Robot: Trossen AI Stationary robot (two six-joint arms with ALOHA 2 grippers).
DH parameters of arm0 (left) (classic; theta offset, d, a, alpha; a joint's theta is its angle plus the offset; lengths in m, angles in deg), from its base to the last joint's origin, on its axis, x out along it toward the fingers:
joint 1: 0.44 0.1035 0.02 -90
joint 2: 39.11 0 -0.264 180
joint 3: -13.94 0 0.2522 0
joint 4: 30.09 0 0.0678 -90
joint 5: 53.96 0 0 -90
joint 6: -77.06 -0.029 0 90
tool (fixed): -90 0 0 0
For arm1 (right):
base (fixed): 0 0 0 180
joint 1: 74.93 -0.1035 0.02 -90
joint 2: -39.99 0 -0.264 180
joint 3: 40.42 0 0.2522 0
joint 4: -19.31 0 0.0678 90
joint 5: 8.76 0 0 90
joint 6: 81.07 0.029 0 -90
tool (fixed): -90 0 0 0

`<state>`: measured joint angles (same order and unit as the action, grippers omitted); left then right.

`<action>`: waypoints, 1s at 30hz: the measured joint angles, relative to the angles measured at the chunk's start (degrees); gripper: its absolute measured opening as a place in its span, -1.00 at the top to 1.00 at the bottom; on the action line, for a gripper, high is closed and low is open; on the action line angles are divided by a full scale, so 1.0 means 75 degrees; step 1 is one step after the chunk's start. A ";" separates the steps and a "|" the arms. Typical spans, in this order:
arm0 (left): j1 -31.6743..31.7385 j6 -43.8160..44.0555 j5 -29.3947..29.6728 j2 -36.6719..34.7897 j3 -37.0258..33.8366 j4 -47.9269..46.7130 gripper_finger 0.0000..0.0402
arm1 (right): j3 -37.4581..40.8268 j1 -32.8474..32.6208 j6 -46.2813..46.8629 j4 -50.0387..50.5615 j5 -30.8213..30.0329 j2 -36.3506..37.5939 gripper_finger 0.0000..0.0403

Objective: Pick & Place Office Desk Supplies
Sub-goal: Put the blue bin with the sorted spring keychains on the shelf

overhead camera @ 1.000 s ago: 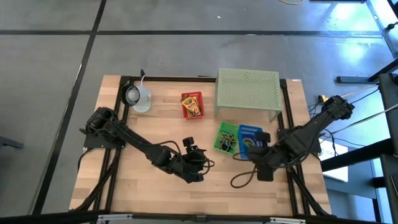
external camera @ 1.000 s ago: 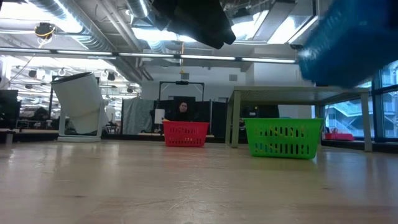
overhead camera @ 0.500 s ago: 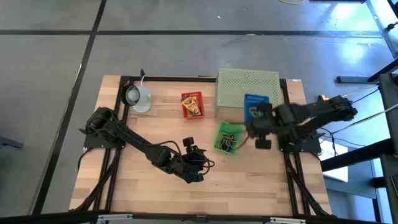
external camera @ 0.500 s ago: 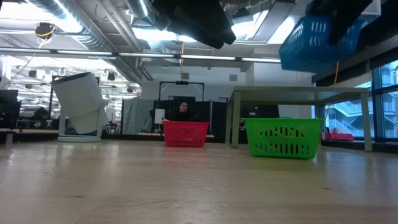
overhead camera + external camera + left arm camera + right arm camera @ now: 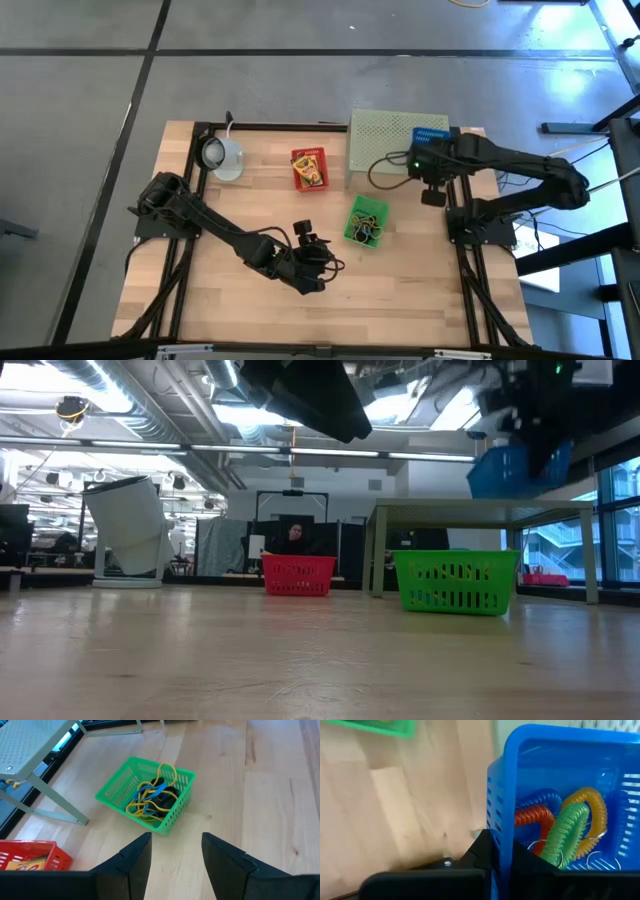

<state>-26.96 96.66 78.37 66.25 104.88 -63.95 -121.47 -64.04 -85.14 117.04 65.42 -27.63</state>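
Basket of coils lies crosswise over stand, clenched by right gripper

We see the right gripper holding a blue basket above the pale green perforated stand.

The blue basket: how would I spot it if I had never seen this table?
Find the pale green perforated stand at the table's far edge. The right arm's pincer grips the blue basket above its right end. It alone is off the wood and holds coiled loops; the green basket and red basket sit on the tabletop.
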 joint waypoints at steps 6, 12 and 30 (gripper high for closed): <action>0.0012 0.0016 0.0002 0.0000 -0.0003 0.0005 0.16 | 0.0755 0.1012 -0.0791 -0.0273 -0.0331 0.0141 0.92; 0.0012 0.0023 0.0002 0.0000 -0.0003 0.0009 0.16 | 0.0852 0.1426 -0.1232 -0.0477 -0.1116 0.0139 0.77; 0.0012 0.0090 0.0002 0.0000 -0.0002 0.0012 0.16 | 0.0852 0.1472 -0.1142 -0.0680 -0.1259 0.0159 0.58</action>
<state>-26.87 97.33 78.39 66.25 104.87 -63.86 -115.08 -53.00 -93.71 111.94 55.98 -26.44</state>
